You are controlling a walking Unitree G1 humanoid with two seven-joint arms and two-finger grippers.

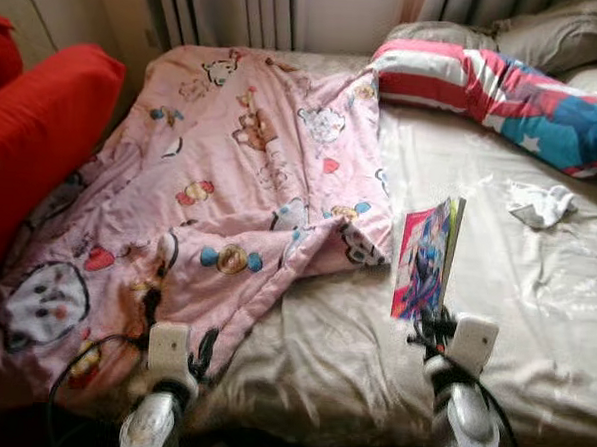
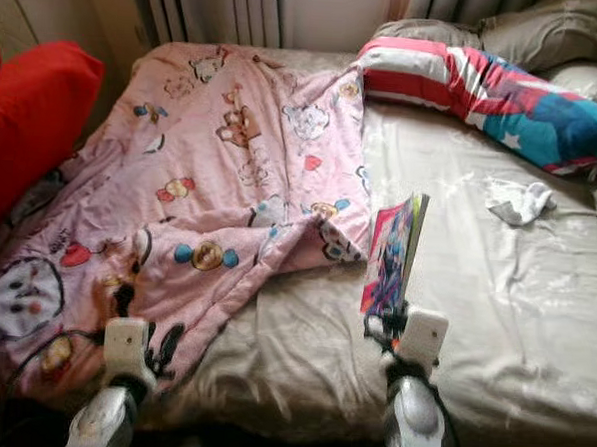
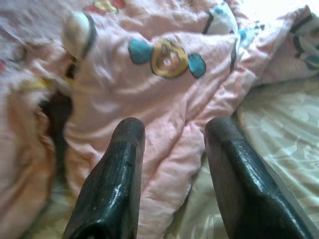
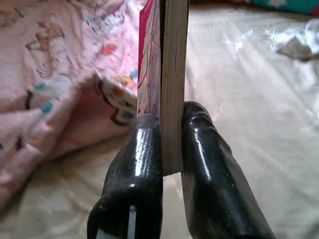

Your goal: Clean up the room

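Right end effector (image 4: 172,144) clamps a colourful book (image 1: 425,258) upright on its edge above the bed (image 1: 535,296); left end effector (image 3: 174,144), fingers apart and empty, hovers over the pink blanket (image 1: 231,170).

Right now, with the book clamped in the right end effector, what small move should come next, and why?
Probably lift the book straight up off the bed sheet. The right end effector is shut on its lower edge and holds it on edge beside the pink blanket. The left end effector is open over the blanket.
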